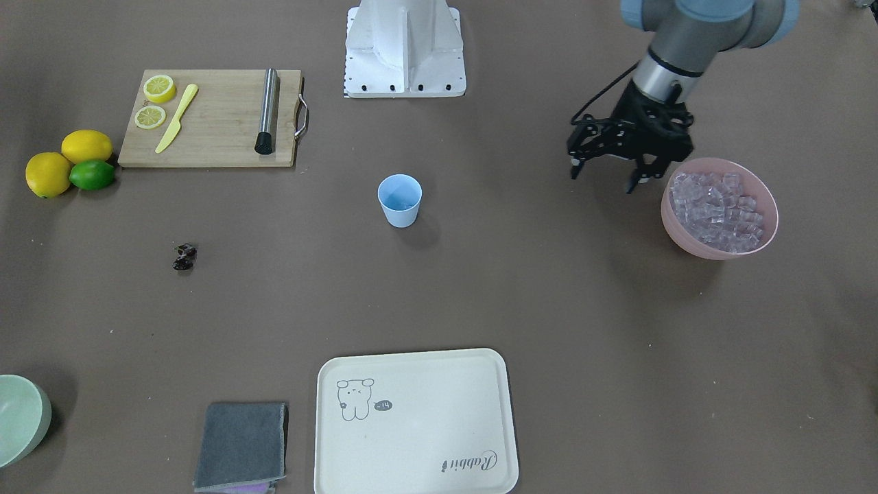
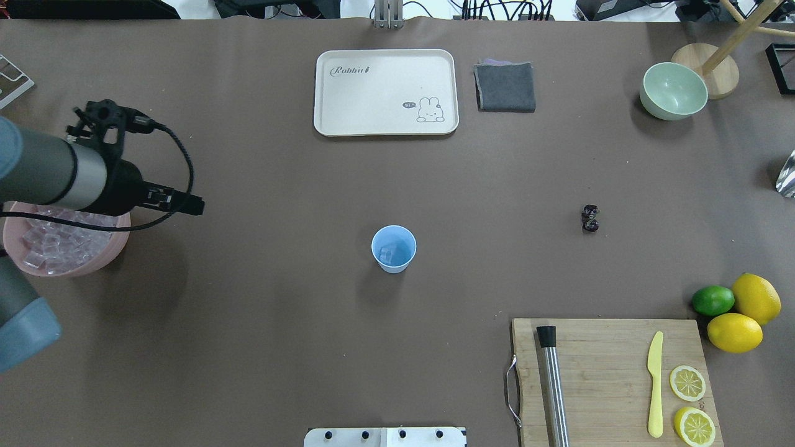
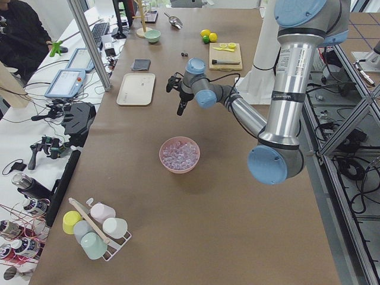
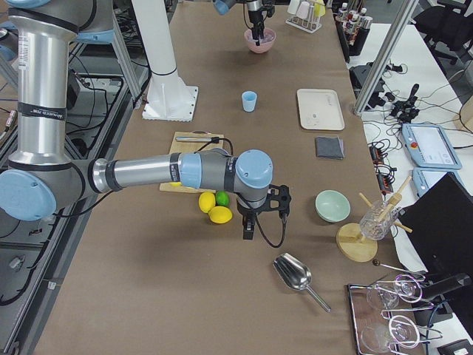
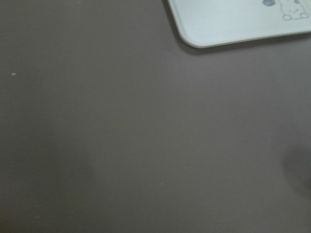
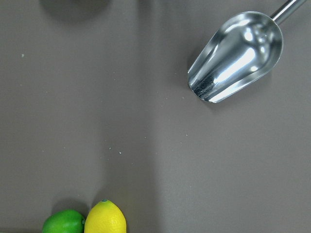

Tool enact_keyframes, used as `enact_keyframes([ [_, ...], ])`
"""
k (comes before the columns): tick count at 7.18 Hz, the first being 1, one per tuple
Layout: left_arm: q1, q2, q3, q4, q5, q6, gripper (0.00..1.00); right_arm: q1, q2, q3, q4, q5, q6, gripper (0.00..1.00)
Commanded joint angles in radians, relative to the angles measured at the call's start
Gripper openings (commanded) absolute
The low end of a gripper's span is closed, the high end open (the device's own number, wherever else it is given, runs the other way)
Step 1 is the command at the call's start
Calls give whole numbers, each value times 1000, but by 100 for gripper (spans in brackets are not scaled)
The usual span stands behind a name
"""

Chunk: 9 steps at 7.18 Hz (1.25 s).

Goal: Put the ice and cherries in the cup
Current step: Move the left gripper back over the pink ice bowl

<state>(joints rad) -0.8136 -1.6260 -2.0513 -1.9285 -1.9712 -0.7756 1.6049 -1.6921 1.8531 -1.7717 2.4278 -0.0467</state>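
The light blue cup [image 1: 399, 200] stands upright mid-table and also shows in the overhead view [image 2: 394, 248], with an ice cube [image 2: 388, 253] inside. More ice [image 1: 717, 209] fills the pink bowl [image 1: 720, 252] on my left side. The dark cherries [image 1: 184, 257] lie on the table on my right side, apart from the cup. My left gripper [image 1: 605, 178] hangs open and empty above the table, just beside the pink bowl. My right gripper [image 4: 250, 225] hovers near the lemons and lime. It shows only in the exterior right view, open and empty.
A cream tray [image 1: 411, 422], a folded grey cloth [image 1: 241, 446] and a pale green bowl [image 1: 20, 418] sit along the far edge. A cutting board [image 1: 212, 130] holds lemon halves, a yellow knife and a metal muddler. Two lemons and a lime [image 1: 89, 175] lie beside it. A metal scoop [image 6: 235, 56] lies under my right wrist.
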Motion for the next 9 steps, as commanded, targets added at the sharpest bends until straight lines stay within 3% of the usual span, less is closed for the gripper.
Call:
enact_keyframes([
  [1,-122,182,32,-142,-95,189,97,0,0,0,0,2,1,100],
  [3,-154,258,86,-259,-123,207,97,0,0,0,0,2,-1,100],
  [6,-202,272,82,-257,-118,-210,97,0,-9,-2,0,1,-2,100],
  [9,-185,265,59,-254,-41,-518,97,0,-3,3,2,2,-2,100],
])
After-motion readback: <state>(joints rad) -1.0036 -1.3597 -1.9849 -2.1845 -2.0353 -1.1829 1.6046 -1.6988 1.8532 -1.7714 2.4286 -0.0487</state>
